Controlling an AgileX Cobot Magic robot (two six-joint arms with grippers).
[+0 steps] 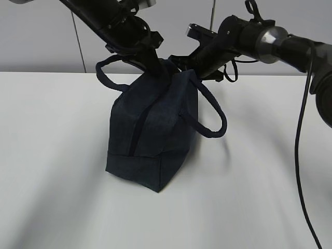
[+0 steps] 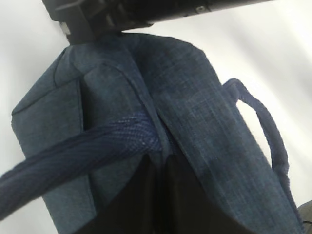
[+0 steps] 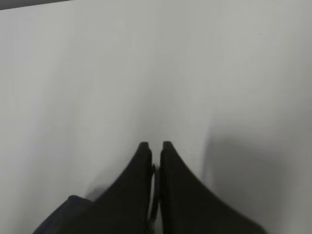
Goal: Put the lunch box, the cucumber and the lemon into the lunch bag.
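The lunch bag [image 1: 153, 140] stands on the white worktop [image 1: 52, 155] with its zipper seemingly shut, the left arm's fingers pressed together at its top, the right arm's shut beside it near the table, and lunch box, cucumber and lemon nowhere visible, so packing seems finished.

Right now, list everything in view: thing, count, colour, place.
lunch bag: one, dark navy, upright mid-table, zipper looks closed
bag handles: two, navy loops, one each side of the bag top
table: one, white, under the bag
cable: one, black, hanging at the right edge
left gripper: one, black, shut at the bag's top
right gripper: one, black, shut, beside the bag near the table
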